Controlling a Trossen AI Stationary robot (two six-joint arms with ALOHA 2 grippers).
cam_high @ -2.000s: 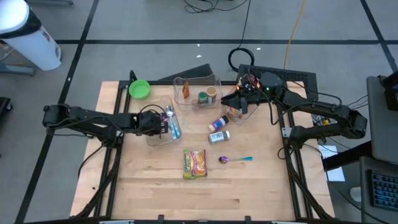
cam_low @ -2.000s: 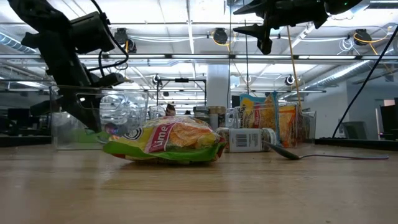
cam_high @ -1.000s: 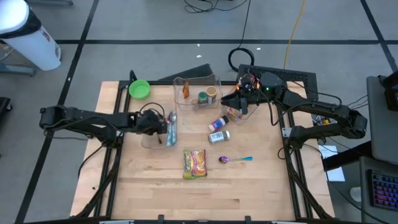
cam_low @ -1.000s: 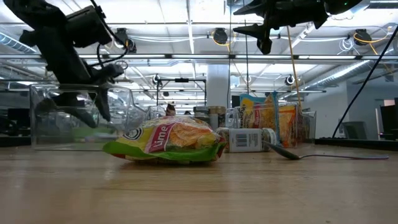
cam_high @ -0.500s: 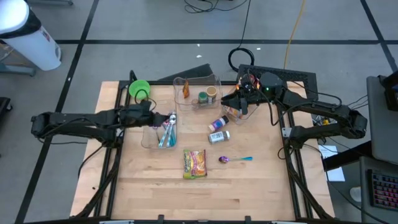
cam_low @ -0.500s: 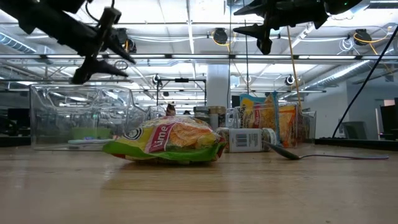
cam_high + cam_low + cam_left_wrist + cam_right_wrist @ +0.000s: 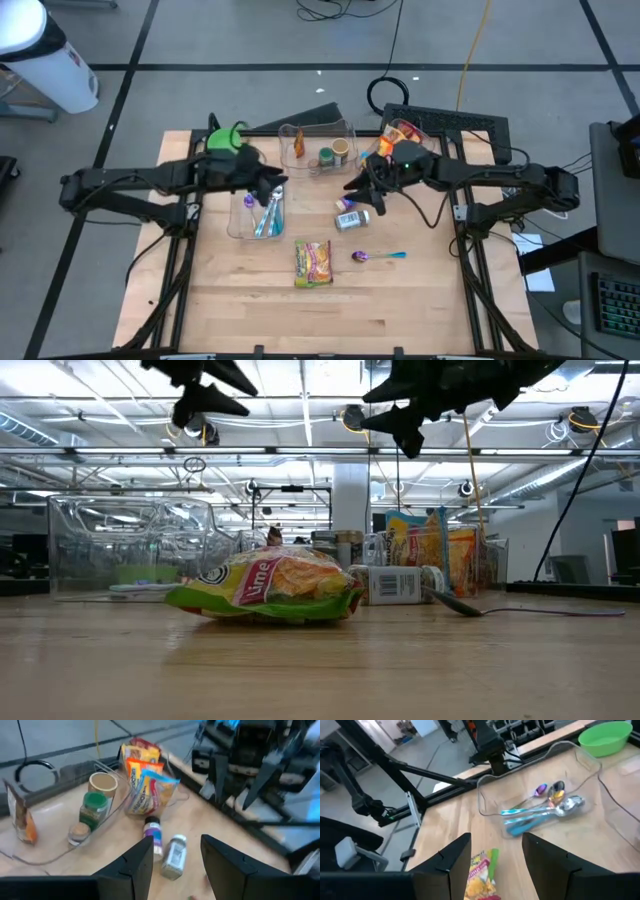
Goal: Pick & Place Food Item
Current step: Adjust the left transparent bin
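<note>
Snack packet (image 7: 313, 263) lies flat on the tabletop (image 7: 400, 310), untouched, with bare wood on its near side, so you can come down on it freely. Your right tool (image 7: 366, 192) hangs with fingers apart and empty above the two small bottles (image 7: 351, 209), just beyond the packet. Your left tool (image 7: 268, 181), also apart and empty, hovers over the clear bin (image 7: 236, 226) of spoons; mind that bin's rim.

hidden: snack packet (image 7: 481, 881) cut by frame edge | jar labels (image 7: 351, 219) too small to read
</note>
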